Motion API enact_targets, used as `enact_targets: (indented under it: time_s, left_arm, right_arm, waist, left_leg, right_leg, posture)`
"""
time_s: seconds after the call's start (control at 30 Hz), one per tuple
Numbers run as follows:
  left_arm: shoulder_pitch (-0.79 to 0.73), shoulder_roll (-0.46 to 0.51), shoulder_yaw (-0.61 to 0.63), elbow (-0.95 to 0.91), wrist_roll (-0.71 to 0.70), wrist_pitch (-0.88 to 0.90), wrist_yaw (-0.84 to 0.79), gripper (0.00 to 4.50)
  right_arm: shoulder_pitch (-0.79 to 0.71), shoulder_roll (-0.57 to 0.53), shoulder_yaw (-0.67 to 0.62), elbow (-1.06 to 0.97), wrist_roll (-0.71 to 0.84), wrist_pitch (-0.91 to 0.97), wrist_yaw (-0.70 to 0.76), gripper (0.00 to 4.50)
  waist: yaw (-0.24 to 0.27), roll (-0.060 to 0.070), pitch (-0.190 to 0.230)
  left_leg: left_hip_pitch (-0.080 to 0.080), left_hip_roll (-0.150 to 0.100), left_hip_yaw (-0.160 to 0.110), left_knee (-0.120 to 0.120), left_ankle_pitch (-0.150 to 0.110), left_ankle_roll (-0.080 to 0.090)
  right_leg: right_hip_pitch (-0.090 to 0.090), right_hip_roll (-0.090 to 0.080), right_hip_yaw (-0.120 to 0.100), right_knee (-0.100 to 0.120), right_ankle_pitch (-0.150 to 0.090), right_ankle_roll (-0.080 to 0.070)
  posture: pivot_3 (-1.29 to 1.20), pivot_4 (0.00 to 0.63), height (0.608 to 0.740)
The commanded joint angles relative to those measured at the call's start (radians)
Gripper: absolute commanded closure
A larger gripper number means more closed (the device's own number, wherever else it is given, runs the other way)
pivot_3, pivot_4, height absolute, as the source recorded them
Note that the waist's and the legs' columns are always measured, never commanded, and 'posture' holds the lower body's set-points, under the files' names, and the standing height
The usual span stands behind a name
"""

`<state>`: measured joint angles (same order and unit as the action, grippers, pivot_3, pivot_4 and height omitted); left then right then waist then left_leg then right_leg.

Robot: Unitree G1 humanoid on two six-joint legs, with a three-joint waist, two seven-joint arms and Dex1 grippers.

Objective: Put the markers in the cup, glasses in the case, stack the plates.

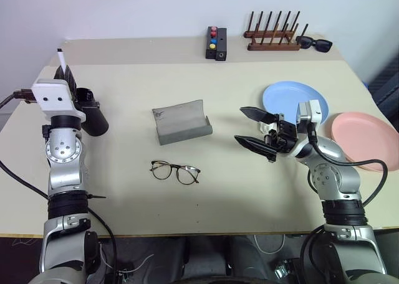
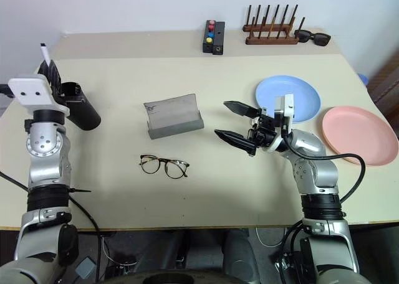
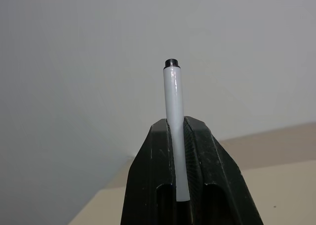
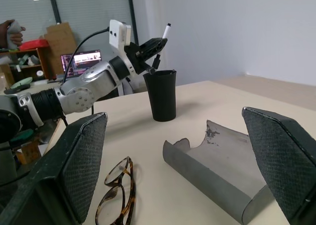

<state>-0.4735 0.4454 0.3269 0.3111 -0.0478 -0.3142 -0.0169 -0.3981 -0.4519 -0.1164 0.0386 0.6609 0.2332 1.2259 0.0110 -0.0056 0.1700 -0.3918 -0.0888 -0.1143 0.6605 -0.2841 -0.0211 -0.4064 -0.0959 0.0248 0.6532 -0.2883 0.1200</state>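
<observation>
On the table (image 1: pixel 124 197), the case (image 1: pixel 181 123) lies open; left claw (image 4: pixel 157 42) grips a marker (image 3: pixel 176 131), right claw (image 1: pixel 254 133) gapes.

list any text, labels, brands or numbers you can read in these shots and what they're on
No readable text in any view.
The laptop screen behind the left arm shows content too small and blurred to read.
The button box at the back of the table has coloured buttons but no legible label.
The marker in the left gripper, the cup and the open case carry no print that can be made out.

light: bright, even | shadows: soft, faint | focus: sharp | glare: none
</observation>
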Motion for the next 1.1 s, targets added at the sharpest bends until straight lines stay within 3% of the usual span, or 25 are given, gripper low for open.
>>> enact_targets:
  time_s: [0.03,0.93,1.07,1.1]
  left_arm:
    - [0.007,0.009,0.004,-0.02,0.012,-0.023,0.009,4.49]
    - [0.029,0.024,0.015,0.064,0.0,-0.072,-0.006,4.49]
    - [0.03,0.019,0.018,0.059,-0.02,-0.066,-0.019,2.9]
    - [0.031,0.02,0.017,0.058,-0.021,-0.066,-0.02,2.3]
  right_arm:
    - [0.007,-0.008,-0.014,-0.054,0.017,-0.003,-0.002,0.0]
    - [0.009,-0.016,-0.028,-0.053,0.017,0.007,-0.002,0.0]
    - [0.01,-0.012,-0.026,-0.045,0.015,-0.005,0.002,0.0]
    - [0.012,-0.011,-0.026,-0.044,0.015,-0.007,0.003,0.0]
  waist:
    - [0.0,0.0,0.0]
    - [0.0,0.0,0.0]
    - [0.0,0.0,0.0]
    - [0.0,0.0,0.0]
  left_leg:
    - [0.0,0.0,0.0,0.0,0.0,0.0]
    - [0.0,0.0,0.0,0.0,0.0,0.0]
    - [0.0,0.0,0.0,0.0,0.0,0.0]
    - [0.0,0.0,0.0,0.0,0.0,0.0]
  right_leg:
    - [0.0,0.0,0.0,0.0,0.0,0.0]
    - [0.0,0.0,0.0,0.0,0.0,0.0]
    - [0.0,0.0,0.0,0.0,0.0,0.0]
    - [0.0,0.0,0.0,0.0,0.0,0.0]
  posture:
    - [0.0,0.15,0.74]
    - [0.0,0.15,0.74]
    - [0.0,0.15,0.74]
    - [0.0,0.15,0.74]
